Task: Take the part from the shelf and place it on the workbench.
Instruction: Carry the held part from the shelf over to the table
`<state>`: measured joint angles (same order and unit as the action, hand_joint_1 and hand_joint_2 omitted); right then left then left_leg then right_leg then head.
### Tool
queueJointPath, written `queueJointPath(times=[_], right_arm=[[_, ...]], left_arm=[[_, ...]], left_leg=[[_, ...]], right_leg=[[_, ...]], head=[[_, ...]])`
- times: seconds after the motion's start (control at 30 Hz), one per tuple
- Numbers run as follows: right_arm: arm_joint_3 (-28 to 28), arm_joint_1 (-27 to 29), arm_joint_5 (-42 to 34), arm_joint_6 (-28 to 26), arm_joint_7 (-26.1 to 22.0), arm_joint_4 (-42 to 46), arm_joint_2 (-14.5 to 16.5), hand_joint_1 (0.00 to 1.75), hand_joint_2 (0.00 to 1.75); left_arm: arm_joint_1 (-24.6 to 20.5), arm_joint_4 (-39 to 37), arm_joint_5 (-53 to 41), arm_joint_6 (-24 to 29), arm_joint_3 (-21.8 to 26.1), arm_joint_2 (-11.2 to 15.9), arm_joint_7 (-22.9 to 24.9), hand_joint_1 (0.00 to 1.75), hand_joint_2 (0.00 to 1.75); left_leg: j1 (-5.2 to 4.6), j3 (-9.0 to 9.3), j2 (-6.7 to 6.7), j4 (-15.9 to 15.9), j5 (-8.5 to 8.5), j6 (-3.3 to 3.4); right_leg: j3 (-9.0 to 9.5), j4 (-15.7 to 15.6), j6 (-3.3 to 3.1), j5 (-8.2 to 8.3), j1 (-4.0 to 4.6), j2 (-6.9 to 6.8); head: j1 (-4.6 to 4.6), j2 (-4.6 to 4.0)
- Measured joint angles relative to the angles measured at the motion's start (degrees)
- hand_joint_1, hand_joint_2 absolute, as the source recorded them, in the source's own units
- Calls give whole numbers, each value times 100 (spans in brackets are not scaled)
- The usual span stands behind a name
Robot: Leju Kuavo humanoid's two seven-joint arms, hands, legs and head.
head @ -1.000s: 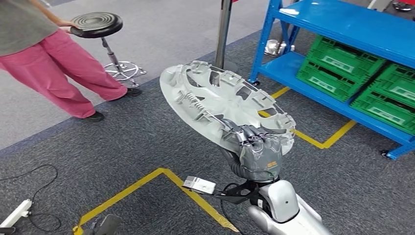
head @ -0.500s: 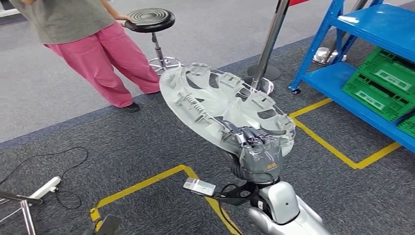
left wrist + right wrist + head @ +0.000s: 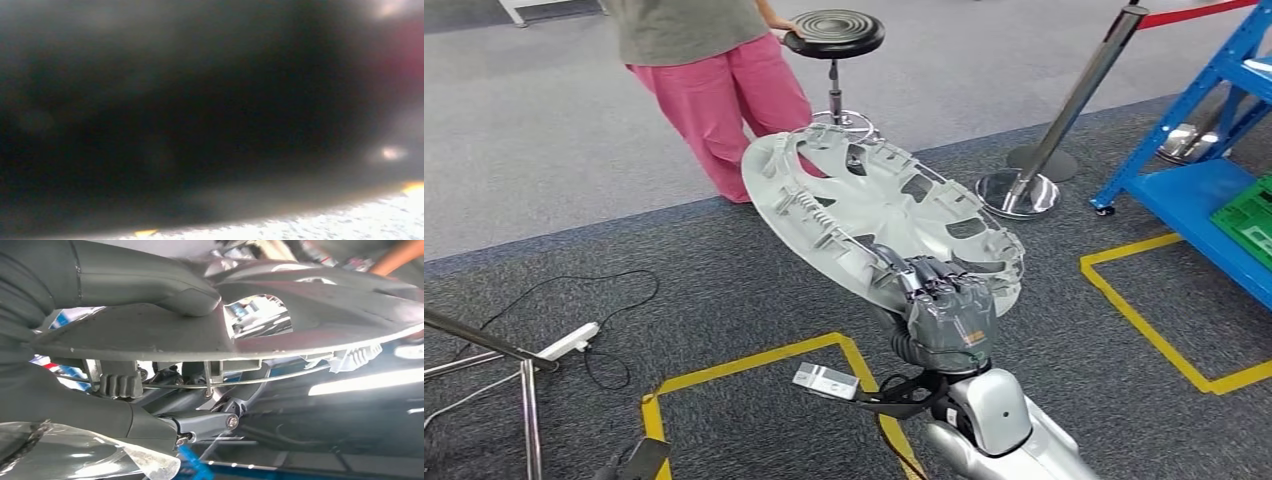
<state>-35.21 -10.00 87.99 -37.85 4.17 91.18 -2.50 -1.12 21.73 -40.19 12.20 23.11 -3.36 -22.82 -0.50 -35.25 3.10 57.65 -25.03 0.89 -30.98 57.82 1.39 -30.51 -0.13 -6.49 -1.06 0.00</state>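
A dark, blurred mass point(image 3: 190, 110) sits close to the lens, with a strip of pale speckled floor point(image 3: 350, 225) along one edge, two bits of yellow tape point(image 3: 414, 186) and a pinkish smear point(image 3: 405, 55) in a corner.

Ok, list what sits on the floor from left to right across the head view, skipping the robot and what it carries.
Metal frame legs → white power strip → person in pink trousers → black stool → stanchion post → blue shelf.

Right robot hand point(image 3: 946, 305) raised forward, fingers clamped on a rim.
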Motion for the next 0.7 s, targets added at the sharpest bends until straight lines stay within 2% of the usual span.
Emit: queueJointPath(times=[0.03,0.1,0.13,0.17,0.2,0.23,0.27,0.3,0.33,0.37,0.4,0.47,0.5,0.53,0.6,0.67,0.7], right_arm=[[-3,0,0,-1,3,3,1,175,175],[-10,6,2,1,8,7,0,175,175],[-14,9,2,2,10,8,-1,175,175],[-16,14,2,3,13,7,-2,175,175],[-19,17,1,5,16,5,-2,175,175],[-21,19,-1,7,20,5,-3,175,175],[-23,18,-1,8,22,5,-3,175,175],[-26,16,-1,9,24,5,-3,175,175],[-28,13,-1,10,25,7,-3,175,175],[-32,11,0,11,25,8,-3,175,175],[-34,8,-1,11,26,10,-3,175,175],[-35,5,-7,12,35,13,-2,175,175],[-33,4,-9,12,39,14,-1,175,175],[-31,3,-9,12,42,17,0,175,175],[-25,3,-4,14,42,25,0,175,175],[-20,8,-3,15,43,28,-1,175,175],[-20,11,-4,15,44,27,-1,175,175]], left_arm=[[2,0,0,0,10,-3,1,0,0],[-19,0,1,-1,26,-7,2,0,0],[-29,0,2,-2,32,-7,2,0,0],[-33,0,2,-3,35,-8,2,0,0],[-29,0,2,-4,36,-10,2,0,0],[-21,0,1,-6,37,-13,2,0,0],[-17,0,0,-7,37,-15,2,0,0],[-16,0,-1,-9,38,-17,3,0,0],[-22,0,-2,-10,39,-18,4,0,0],[-24,0,-3,-10,40,-18,5,0,0],[-18,0,-4,-11,41,-18,6,0,0],[13,-1,-8,-11,47,-12,7,0,0],[29,-2,-10,-11,51,-11,8,0,0],[33,-2,-12,-12,55,-12,8,0,0],[14,-2,-16,-14,58,-20,9,0,0],[-2,-2,-17,-15,59,-24,9,0,0],[1,-2,-17,-16,60,-25,10,0,0]], left_leg=[[17,10,-75,-21,14,38],[34,19,-235,-33,24,83],[32,21,-325,-32,22,95],[29,27,-418,-30,19,101],[27,36,-511,-28,14,102],[28,51,-600,-26,8,101],[32,70,-690,-22,-1,92],[38,83,-776,-16,-14,75],[38,80,-857,4,-26,53],[44,62,-927,19,-29,23],[54,35,-987,30,-26,-10],[83,-7,-1074,35,-16,-80],[83,-28,-993,75,-48,-113],[80,-86,-847,200,-131,-145],[78,-359,-487,789,-446,-201],[102,-717,-371,1524,-741,-237],[111,-807,-359,1703,-767,-245]], right_leg=[[-63,144,19,-100,-15,158],[-395,831,38,-424,-39,529],[-624,1260,45,-572,-40,606],[-822,1583,51,-642,-41,635],[-934,1703,52,-596,-42,643],[-926,1573,48,-430,-44,650],[-806,1225,41,-178,-51,690],[-643,817,35,53,-68,797],[-472,438,30,211,-90,920],[-352,188,25,291,-102,1024],[-296,90,17,286,-104,1087],[-267,57,-22,281,-88,1013],[-250,37,-57,286,-86,952],[-228,14,-98,290,-87,879],[-190,-13,-164,282,-74,717],[-175,-13,-190,261,-53,561],[-169,-13,-193,251,-46,496]], head=[[10,0],[52,0],[64,0],[73,0],[74,0],[73,0],[74,0],[74,0],[72,0],[70,0],[68,0],[65,0],[58,0],[41,0],[14,0],[8,0],[6,0]])
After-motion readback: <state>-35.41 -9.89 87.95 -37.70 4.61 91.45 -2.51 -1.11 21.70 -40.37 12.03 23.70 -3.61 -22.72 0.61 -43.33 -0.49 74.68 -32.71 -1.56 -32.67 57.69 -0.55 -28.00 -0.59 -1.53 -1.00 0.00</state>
